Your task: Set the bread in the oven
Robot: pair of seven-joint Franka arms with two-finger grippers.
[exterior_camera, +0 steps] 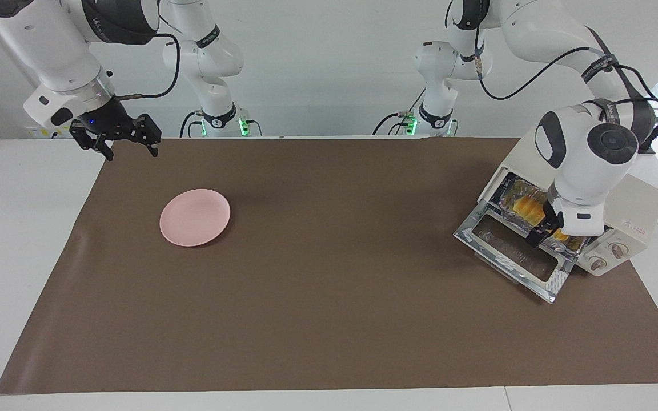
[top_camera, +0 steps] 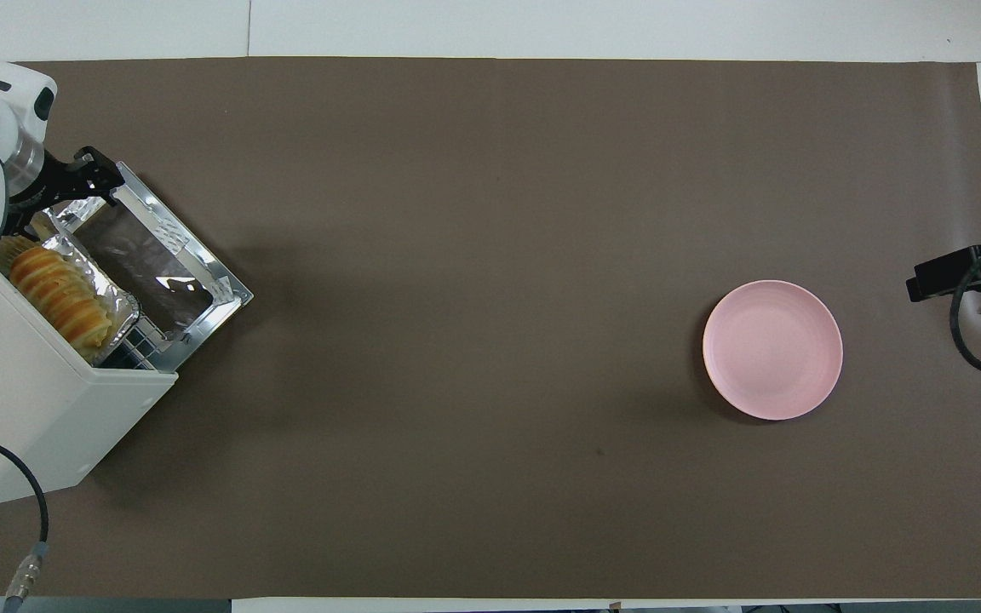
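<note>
The bread [top_camera: 60, 292] is lying in the foil tray [top_camera: 120, 298] inside the oven [top_camera: 31, 409]. The left gripper [exterior_camera: 540, 231], apparently released, is hanging over the oven's lowered door [exterior_camera: 514, 257]; retreating should clear the tray. The right gripper [exterior_camera: 117, 137], fingers apart, is waiting well away from the oven.

- We see the small elongated yellow-orange loaf of bread [top_camera: 60, 291], ridged crosswise like joined slices, lying flat in a crinkled silver foil tray [top_camera: 120, 300] just inside the mouth of the oven.
- We see the boxy cream-white toaster oven [exterior_camera: 632, 200] at the left arm's end of the table, standing at a slant to the table's edges.
- Its glass door [exterior_camera: 514, 251] is dropped fully open and lies flat in front of it; the wire rack [top_camera: 137, 347] shows beneath the tray.
- Two round knobs [exterior_camera: 608, 256] and a small red logo [exterior_camera: 637, 228] sit on its front panel, beside the opening.
</note>
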